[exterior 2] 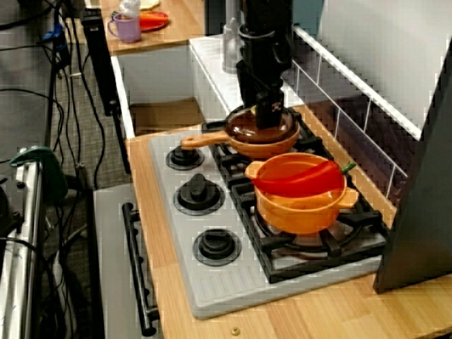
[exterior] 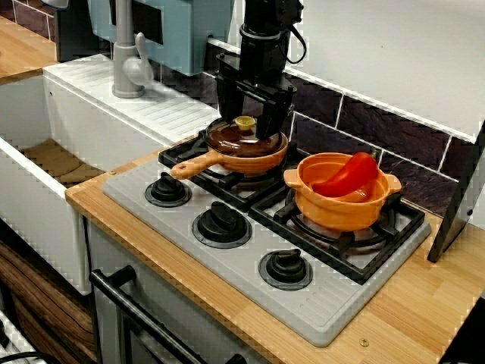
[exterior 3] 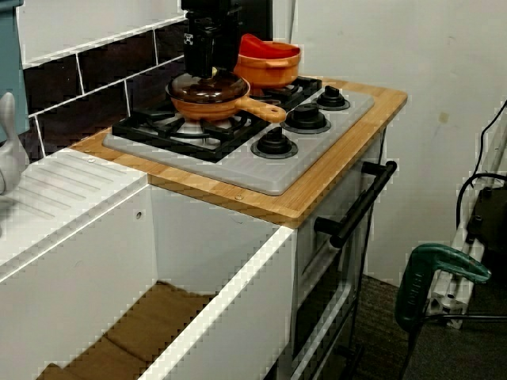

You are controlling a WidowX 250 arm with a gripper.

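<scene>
The yellow knob (exterior: 244,121) of the brown lid (exterior: 241,141) is flanked by the spread fingers (exterior: 277,117) of the gripper (exterior: 252,125), positioned over the pan (exterior: 250,161).

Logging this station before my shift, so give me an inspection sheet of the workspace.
Surface: wooden counter with grey stove, three dials.
Job's things: orange pan on the stove, sink side, brown lid on it.
Clutter: orange pot holding a red pepper beside the pan.
Grippers: gripper open, fingers either side of the lid's yellow knob.
Cables: loose cables on the floor beside the oven.
Surroundings: sink, tap, dark tiled wall, green tool on a metal rail.
</scene>
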